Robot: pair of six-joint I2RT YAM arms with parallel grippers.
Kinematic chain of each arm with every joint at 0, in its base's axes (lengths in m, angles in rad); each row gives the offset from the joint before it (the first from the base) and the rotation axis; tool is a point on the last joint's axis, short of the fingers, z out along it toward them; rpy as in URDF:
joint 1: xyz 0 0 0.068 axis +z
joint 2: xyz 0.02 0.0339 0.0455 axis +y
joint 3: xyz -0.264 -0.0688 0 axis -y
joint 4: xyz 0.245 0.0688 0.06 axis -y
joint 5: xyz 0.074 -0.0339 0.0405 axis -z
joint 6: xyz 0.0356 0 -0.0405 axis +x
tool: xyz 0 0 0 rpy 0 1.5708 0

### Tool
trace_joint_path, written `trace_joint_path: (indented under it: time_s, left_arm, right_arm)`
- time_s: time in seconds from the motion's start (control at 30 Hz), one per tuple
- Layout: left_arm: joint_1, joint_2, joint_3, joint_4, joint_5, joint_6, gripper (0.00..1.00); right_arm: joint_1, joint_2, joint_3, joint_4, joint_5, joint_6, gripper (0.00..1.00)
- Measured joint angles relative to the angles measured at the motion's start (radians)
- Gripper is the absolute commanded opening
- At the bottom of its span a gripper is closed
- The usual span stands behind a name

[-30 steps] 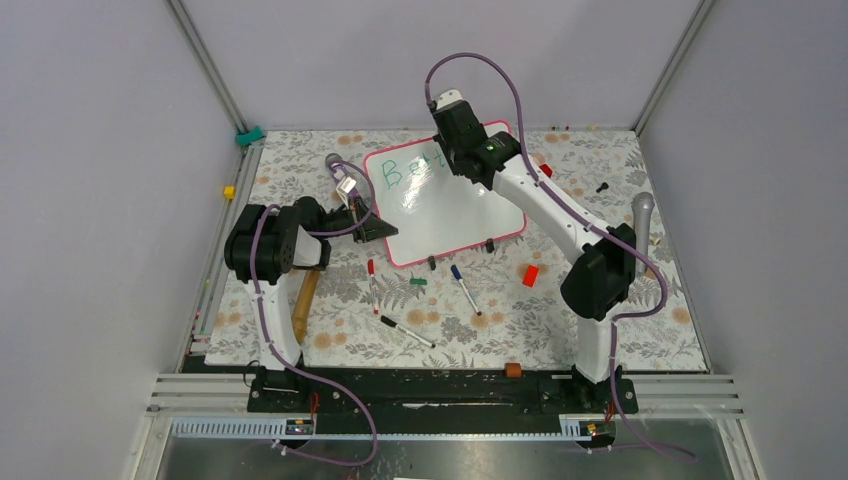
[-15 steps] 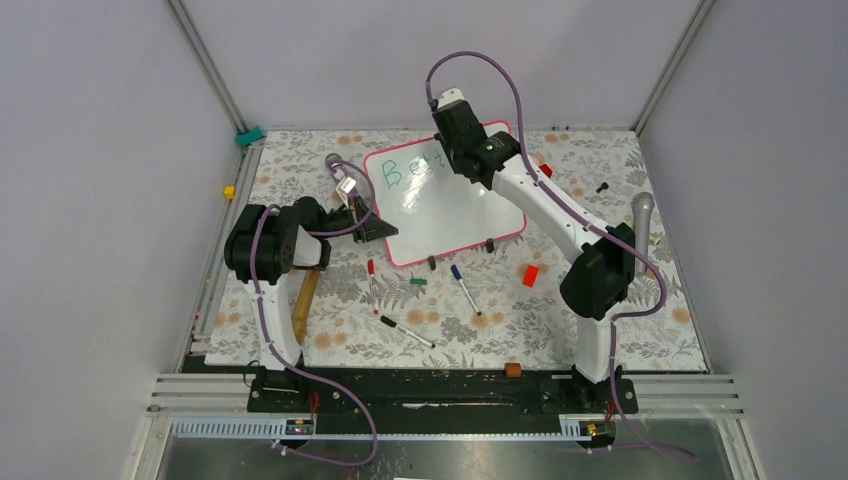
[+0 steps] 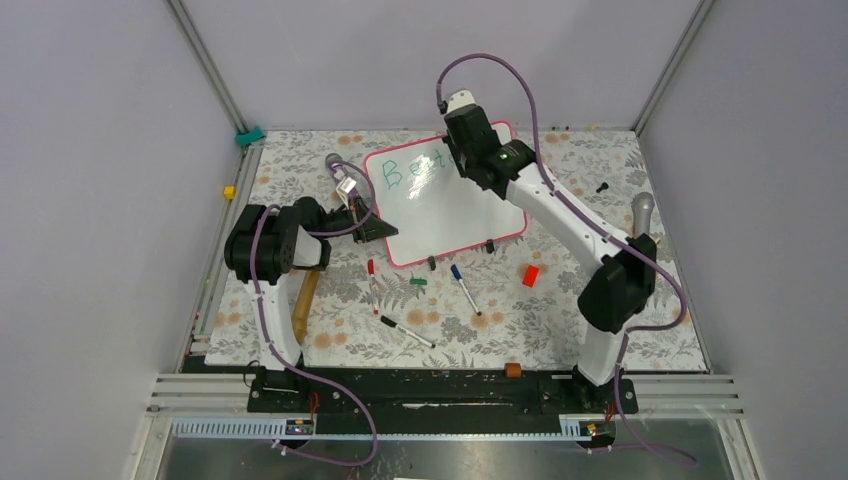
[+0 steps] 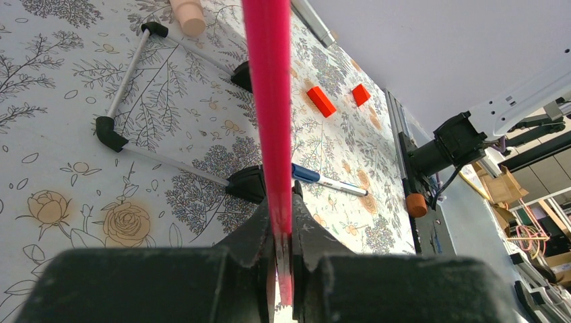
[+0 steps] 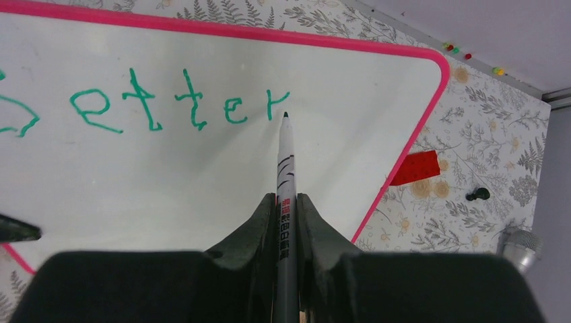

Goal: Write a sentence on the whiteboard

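A floral-papered table (image 3: 560, 320) sits between grey walls. From above, the whiteboard (image 3: 440, 215) lies askew toward the far middle. The left gripper (image 3: 370, 225) is at its near-left edge, seemingly to steady it for writing. The right gripper (image 3: 468, 150) hangs over the top corner, where the writing ends.

The left wrist view shows the jaws pinched tight on the pink frame (image 4: 269, 101).

In the right wrist view the jaws clamp a marker (image 5: 285, 158), its tip just beside the last r of a green "Better".

Against a second ago, the right arm has swung rightward along the line.
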Motion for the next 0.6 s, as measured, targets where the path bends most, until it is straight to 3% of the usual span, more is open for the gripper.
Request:
trace_joint_path:
  time_s: [0.33, 0.6]
  left_arm:
    - [0.000, 0.000, 0.000, 0.002, 0.000, 0.000, 0.00]
    - [0.000, 0.000, 0.000, 0.002, 0.000, 0.000, 0.00]
  right_arm:
    - [-0.003, -0.321, -0.235, 0.141, -0.108, 0.036, 0.00]
    - [0.004, -0.360, -0.331, 0.197, -0.241, 0.146, 0.00]
